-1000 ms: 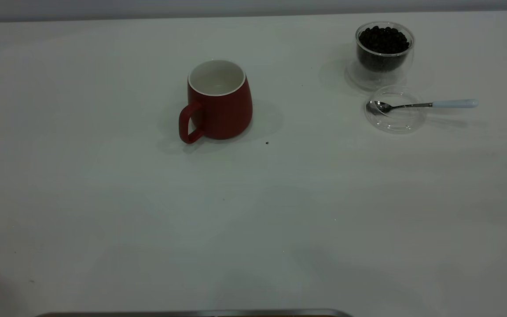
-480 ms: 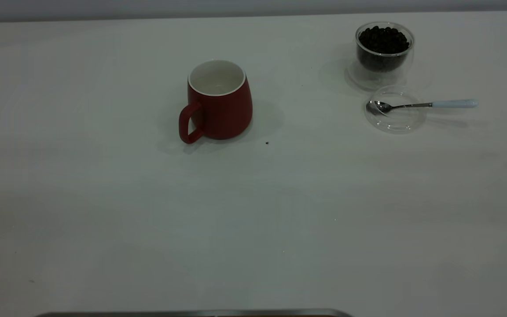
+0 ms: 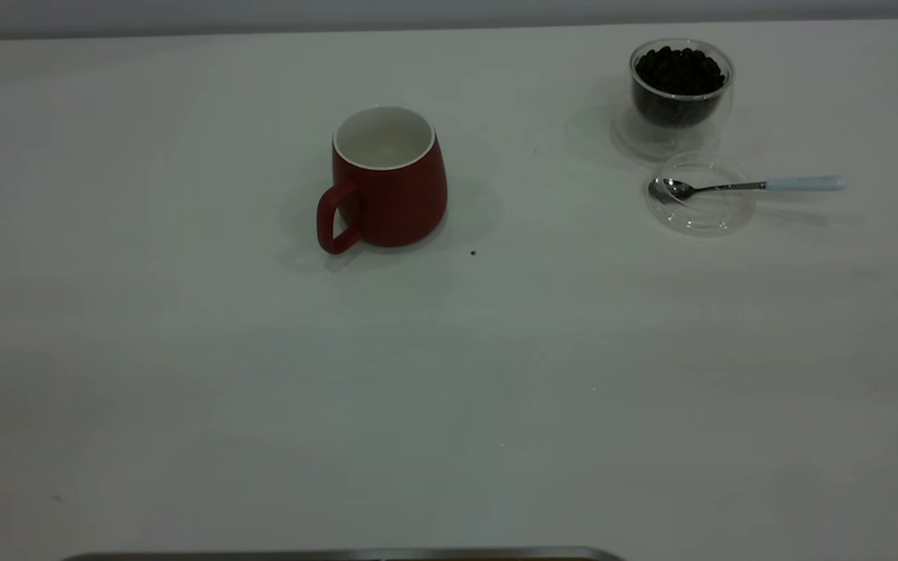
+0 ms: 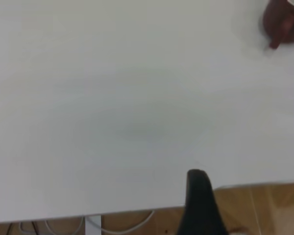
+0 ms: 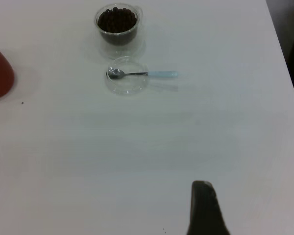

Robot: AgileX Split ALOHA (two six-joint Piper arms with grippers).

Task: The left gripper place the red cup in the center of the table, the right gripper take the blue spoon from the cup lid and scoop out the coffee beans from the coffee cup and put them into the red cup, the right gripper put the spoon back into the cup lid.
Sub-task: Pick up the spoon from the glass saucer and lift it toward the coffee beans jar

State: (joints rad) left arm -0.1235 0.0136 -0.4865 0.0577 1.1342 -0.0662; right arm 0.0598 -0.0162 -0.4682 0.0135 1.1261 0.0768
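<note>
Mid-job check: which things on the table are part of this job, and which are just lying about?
Job items:
red cup
blue spoon, bowl resting in the cup lid
coffee cup holding coffee beans

Lying about:
dark speck on the table, near the red cup

One red cup [image 3: 389, 179]; one glass coffee cup [image 3: 680, 95] of beans. One cup lid [image 3: 700, 195]; one blue spoon [image 3: 753, 185].

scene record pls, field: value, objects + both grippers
red ceramic mug: upright near table centre, looks empty, handle toward camera-left
clear glass cup of coffee beans: far right, full
clear glass lid: on table, in front of glass cup
blue-handled metal spoon: bowl in lid, handle pointing right
left gripper: near table edge, far from mug
right gripper: away from spoon, holding nothing
</note>
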